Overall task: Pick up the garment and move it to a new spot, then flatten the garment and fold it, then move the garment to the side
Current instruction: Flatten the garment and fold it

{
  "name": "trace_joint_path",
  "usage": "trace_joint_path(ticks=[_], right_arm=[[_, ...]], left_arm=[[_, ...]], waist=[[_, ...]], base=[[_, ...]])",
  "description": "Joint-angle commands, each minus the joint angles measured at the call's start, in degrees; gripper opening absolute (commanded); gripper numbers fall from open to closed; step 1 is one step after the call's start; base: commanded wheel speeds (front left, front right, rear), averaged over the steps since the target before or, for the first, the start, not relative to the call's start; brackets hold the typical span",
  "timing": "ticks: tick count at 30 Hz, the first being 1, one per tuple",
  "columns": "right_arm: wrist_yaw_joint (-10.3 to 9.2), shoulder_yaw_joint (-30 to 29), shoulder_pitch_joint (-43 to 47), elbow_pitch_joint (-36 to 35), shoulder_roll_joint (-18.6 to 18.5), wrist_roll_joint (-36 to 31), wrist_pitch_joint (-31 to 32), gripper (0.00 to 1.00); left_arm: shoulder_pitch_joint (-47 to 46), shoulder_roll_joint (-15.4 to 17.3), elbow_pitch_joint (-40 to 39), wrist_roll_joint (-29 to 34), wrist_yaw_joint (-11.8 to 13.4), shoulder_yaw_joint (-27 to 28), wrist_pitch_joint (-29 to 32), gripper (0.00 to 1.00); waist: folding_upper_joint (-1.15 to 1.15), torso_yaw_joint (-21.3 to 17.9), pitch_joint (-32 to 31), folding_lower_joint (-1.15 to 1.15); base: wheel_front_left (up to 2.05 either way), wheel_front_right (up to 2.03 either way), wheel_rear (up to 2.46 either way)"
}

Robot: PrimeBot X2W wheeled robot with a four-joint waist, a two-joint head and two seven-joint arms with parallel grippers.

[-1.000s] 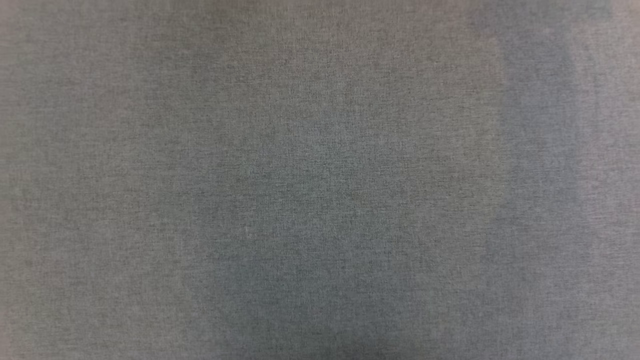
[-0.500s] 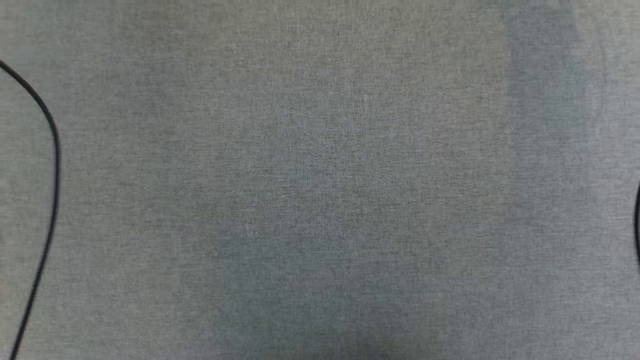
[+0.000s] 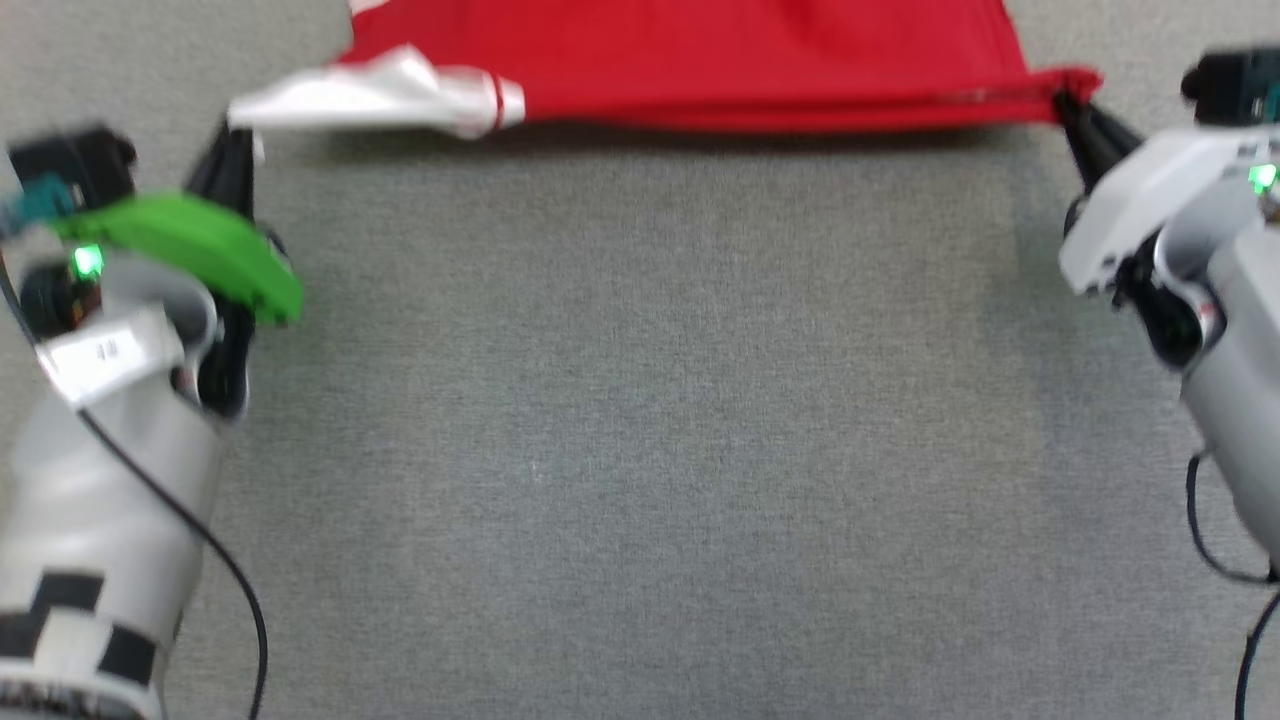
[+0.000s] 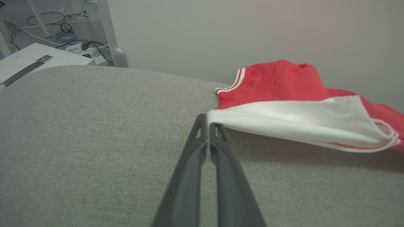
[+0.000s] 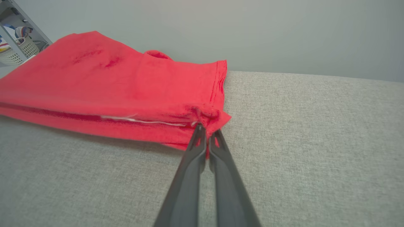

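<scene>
The left gripper [image 3: 236, 140] is clenched on a white corner of the garment [image 3: 760, 60], its two dark fingers pressed together with the cloth pinched at their very tips. In the left wrist view the white lining [image 4: 284, 116] runs off to the right from that pinch and hangs just above the grey counter [image 4: 79, 132], casting a shadow beneath it. Behind the lining the red side rises in a soft hump, with a white-striped trim [image 4: 238, 80] along its edge.

The right gripper [image 3: 1072, 108] is likewise clamped on the garment, on a bunched red corner at the opposite end. In the right wrist view the red cloth spreads away to the left of the fingertips in flat layers, a thin white line showing between two of them.

From the head view the garment stretches across the far part of the counter between the two grippers. Its near edge is pulled into an almost straight line and its far part is cut off by the top of the view. The letters and numbers cannot be seen.
</scene>
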Motion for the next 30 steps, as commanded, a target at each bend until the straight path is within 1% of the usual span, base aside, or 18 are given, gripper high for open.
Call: trace_joint_path(ticks=[1,8,11,15,17,19,23,25,27,30], right_arm=[[-0.48,0.0,2.65,-1.28,-1.01,1.86,-0.97,0.0],[-0.48,0.82,16.75,-7.38,-3.94,5.58,-2.98,0.0],[-0.48,0.23,22.26,-8.84,-5.18,5.35,-3.57,0.0],[-0.48,-1.91,29.67,-11.01,-5.75,4.13,-4.18,0.0],[-0.48,-3.37,33.31,-12.31,-5.99,3.0,-4.28,0.0],[-0.48,-5.11,36.76,-13.54,-6.45,0.83,-4.27,0.0],[-0.48,-9.56,44.71,-17.5,-5.65,-2.21,-2.38,0.0],[-0.48,-12.91,49.21,-20.4,-5.31,-5.49,-1.49,0.0],[-0.48,-16.57,53.54,-23.79,-4.2,-8.5,0.05,0.0],[-0.48,-22.86,60.78,-31.11,-0.92,-12.74,3.98,0.0]], left_arm=[[3.4,1.19,-1.2,-0.25,0.08,1.37,-0.35,0.0],[20.94,1.51,-10.29,0.49,2.2,5.54,-0.35,0.0],[27.85,1.72,-14.32,1.02,3.61,6.23,-0.35,0.0],[36.14,2.3,-19.89,0.72,5.81,6.28,-0.03,0.0],[40.11,2.75,-22.85,0.27,7.21,6.2,1.26,0.0],[44.11,3.13,-26.11,-0.61,8.79,6.43,2.83,0.0],[51.7,4.54,-33.35,-2.07,12.05,7.18,5.54,0.0],[55.58,5.13,-37.81,-2.63,14.06,7.51,6.79,0.0],[59.01,5.62,-41.77,-3.01,15.99,7.72,7.95,0.0],[63.78,6.56,-47.51,-3.76,18.95,8.45,9.72,0.0]], waist=[[0.0,1.16,-5.29,0.01],[0.0,1.65,-11.71,0.01],[0.0,2.02,-14.37,0.01],[0.0,2.63,-17.44,0.01],[0.0,2.77,-18.77,0.01],[0.0,2.84,-19.87,0.01],[0.0,3.06,-21.7,0.01],[0.0,3.26,-22.21,0.01],[0.0,3.4,-22.76,0.01],[0.0,3.61,-23.25,0.01]], base=[[0.0,0.0,0.0],[0.0,0.0,0.0],[0.0,0.0,0.0],[0.0,0.0,0.0],[0.0,0.0,0.0],[0.0,0.0,0.0],[0.0,0.0,0.0],[0.0,0.0,0.0],[0.0,0.0,0.0],[0.0,0.0,0.0]])
